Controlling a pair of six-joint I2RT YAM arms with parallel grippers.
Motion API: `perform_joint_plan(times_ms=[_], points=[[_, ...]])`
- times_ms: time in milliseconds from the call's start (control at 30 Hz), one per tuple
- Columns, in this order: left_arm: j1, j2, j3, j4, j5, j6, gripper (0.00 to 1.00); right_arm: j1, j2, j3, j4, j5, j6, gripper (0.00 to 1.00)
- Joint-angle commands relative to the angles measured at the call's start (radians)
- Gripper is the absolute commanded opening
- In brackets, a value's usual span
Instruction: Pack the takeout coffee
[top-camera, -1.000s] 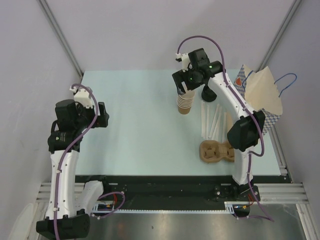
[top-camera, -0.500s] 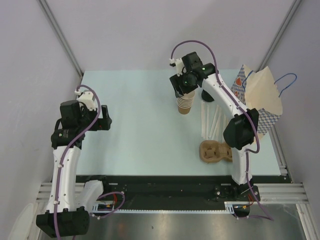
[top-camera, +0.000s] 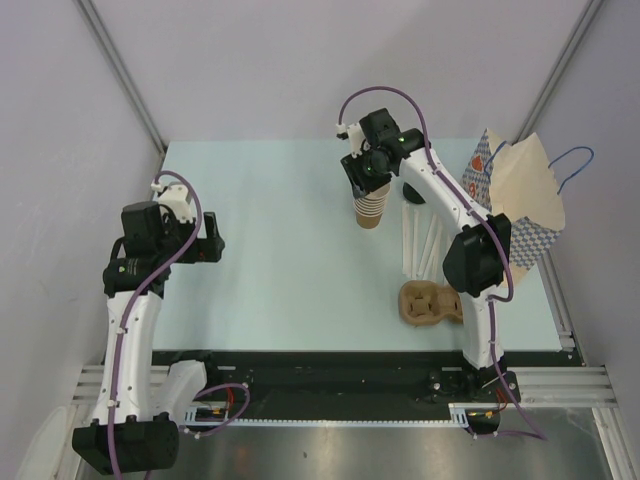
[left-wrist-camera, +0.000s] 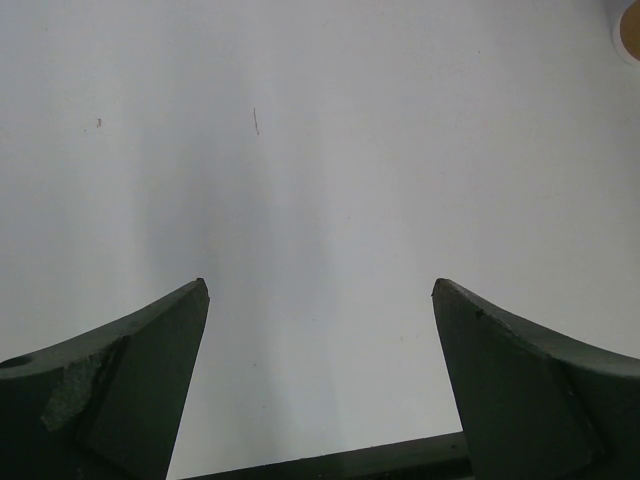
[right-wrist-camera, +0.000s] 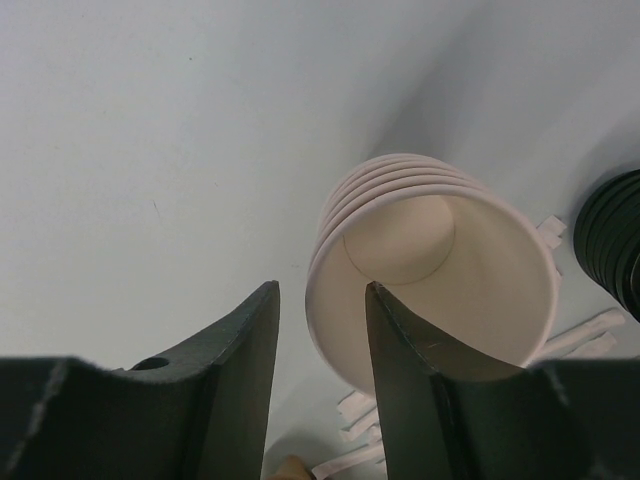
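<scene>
The right hand (top-camera: 365, 188) (right-wrist-camera: 322, 290) is hanging at the far middle of the worktop (top-camera: 270, 260), pointing down onto the stack of lidless cups (top-camera: 370, 212) (right-wrist-camera: 430, 270). Its 2 fingers (right-wrist-camera: 410, 380) are sitting narrowly apart, straddling the left wall of the top cup: 1 finger is reaching inside the rim, and the other is standing just outside it, with a sliver of worktop showing between that finger and the cup. It is not gripping the cup.

Just right of the stack, a pile of black lids (top-camera: 413, 197) (right-wrist-camera: 612, 240) is lying partly hidden behind the right arm. Nearer, pale wrapped sticks (top-camera: 425, 245) (right-wrist-camera: 590, 335) are lying fanned out on the worktop, and nearer again a brown pulp cup carrier (top-camera: 430, 303) is resting beside the arm. At the far right edge a paper bag (top-camera: 525, 195) with a blue cord handle is standing open.

The left hand (top-camera: 212, 243) (left-wrist-camera: 318, 290) is hovering well apart at the left side, fingers spread wide, holding nothing, with bare worktop under it.

Where the takeout coffee is, I cannot tell from these views.
</scene>
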Motion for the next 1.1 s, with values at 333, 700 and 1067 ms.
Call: perform_joint_plan(times_ms=[333, 700, 1067], points=[[-0.005, -0.011, -0.009, 0.017, 0.009, 0.001, 0.99, 0.012, 0.007, 0.046, -0.010, -0.015, -0.009, 0.39], [-0.004, -0.019, -0.020, 0.016, 0.011, -0.008, 1.00, 0.010, 0.019, 0.054, -0.008, -0.018, -0.008, 0.32], [-0.004, -0.011, -0.018, 0.023, 0.017, -0.013, 0.99, 0.010, -0.013, 0.055, -0.011, -0.008, -0.011, 0.27]])
